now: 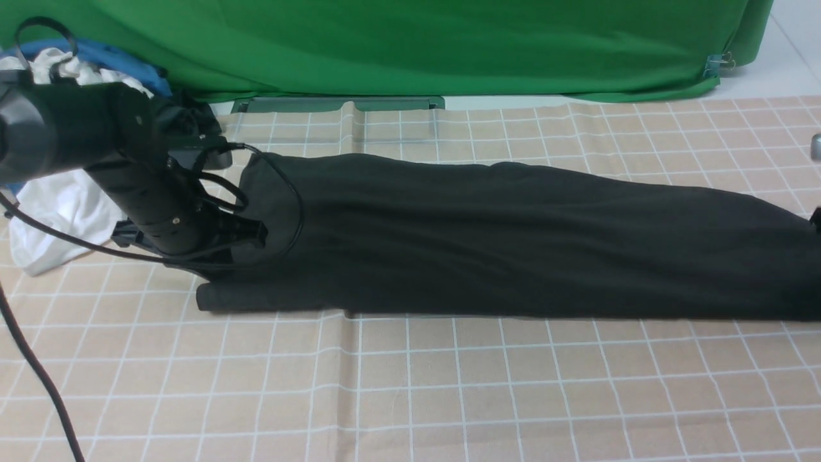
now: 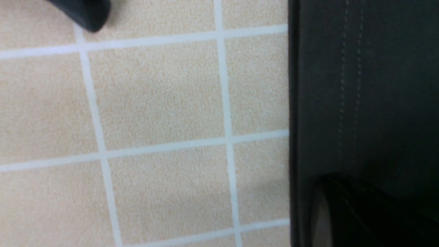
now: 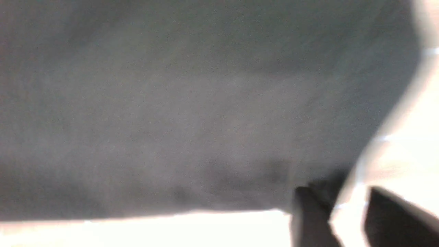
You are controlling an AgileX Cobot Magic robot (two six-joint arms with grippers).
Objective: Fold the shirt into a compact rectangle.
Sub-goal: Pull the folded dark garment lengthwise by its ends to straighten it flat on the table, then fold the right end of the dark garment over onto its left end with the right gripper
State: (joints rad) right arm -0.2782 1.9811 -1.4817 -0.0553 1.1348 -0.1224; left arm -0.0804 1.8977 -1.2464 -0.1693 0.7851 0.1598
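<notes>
A: Shirt [image 1: 513,244] is laid flat on the checked cloth [image 1: 410,385] as one long narrow band. No sleeve is seen sticking out, so the sleeves are judged folded in. The long axis runs left to right, so an end-over-end fold is expected next.

B: Grippers?

A: Left gripper [image 2: 356,209] is closed and set down at the shirt's left end, right by the stitched hem. Whether fabric is pinched cannot be told. Right gripper [image 3: 337,195] is at the shirt's right end, almost out of the front view. Its jaws are seen apart with bare cloth showing between them and nothing held. That picture is blurred.

B: So each end is covered by its own arm.

A: Yes. Either end could be lifted and carried along the axis toward the other. The right end is judged nearer to being taken.

B: Obstructions?

A: White garment [image 1: 58,212] and blue cloth [image 1: 122,61] are heaped just off the shirt's left end, behind the left arm [image 1: 128,160]. A cable [image 1: 299,205] is looped over that same end and could be snagged in a lift. Green backdrop [image 1: 410,45] hangs beyond the shirt's far edge, well apart.
</notes>
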